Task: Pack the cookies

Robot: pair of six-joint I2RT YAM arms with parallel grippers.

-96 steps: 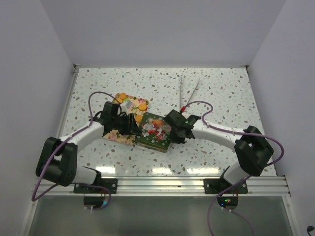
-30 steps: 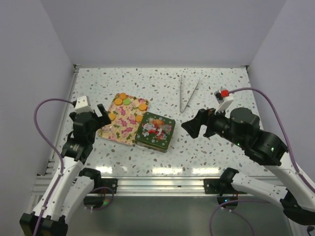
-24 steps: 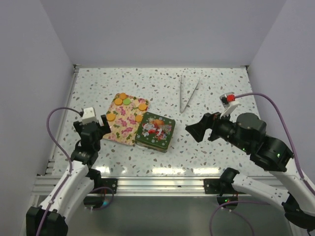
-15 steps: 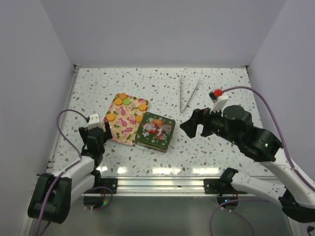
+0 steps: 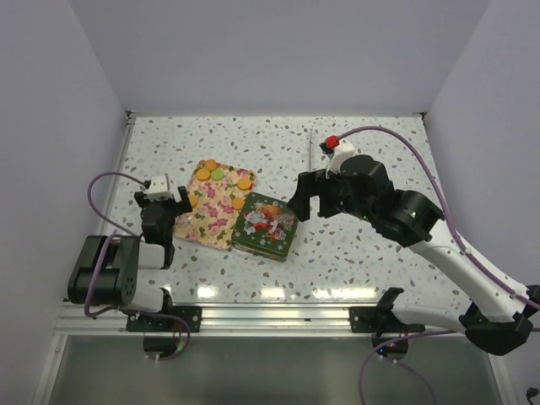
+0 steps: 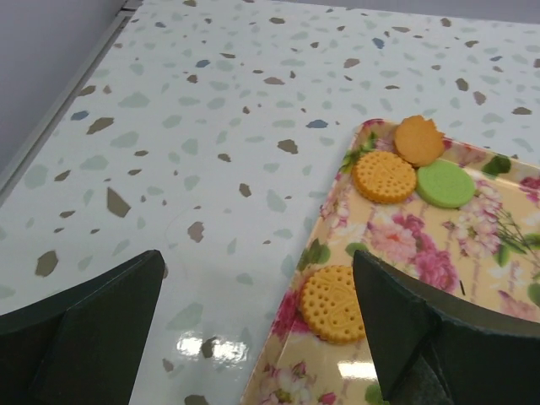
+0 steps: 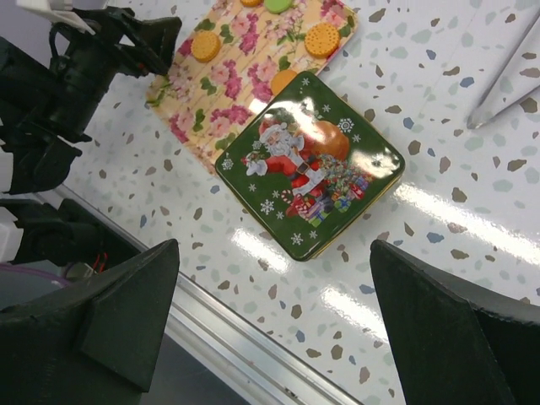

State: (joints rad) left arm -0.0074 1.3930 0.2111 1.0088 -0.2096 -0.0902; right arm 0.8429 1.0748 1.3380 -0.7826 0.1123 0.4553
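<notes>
Several cookies lie on a floral tray (image 5: 213, 215): orange cookies (image 5: 245, 182) and one green cookie (image 5: 218, 174). The left wrist view shows orange cookies (image 6: 384, 175) and the green cookie (image 6: 445, 184) on the tray (image 6: 396, 249). A green Santa tin (image 5: 266, 229) sits shut against the tray's right edge. My left gripper (image 5: 164, 199) is open, low by the tray's left edge, holding nothing. My right gripper (image 5: 302, 199) hangs open above the tin's right side. From the right wrist I see the tin (image 7: 308, 164), the tray (image 7: 236, 93) and orange cookies (image 7: 321, 40).
Metal tongs (image 7: 506, 76) lie on the table beyond the tin, mostly hidden behind my right arm in the top view. The left arm (image 7: 84, 67) sits left of the tray. An aluminium rail (image 5: 270, 316) runs along the near table edge. Walls close in three sides.
The left arm has folded down low, its gripper staying by the tray's left edge. The right gripper has risen high above the table. Both opened.
</notes>
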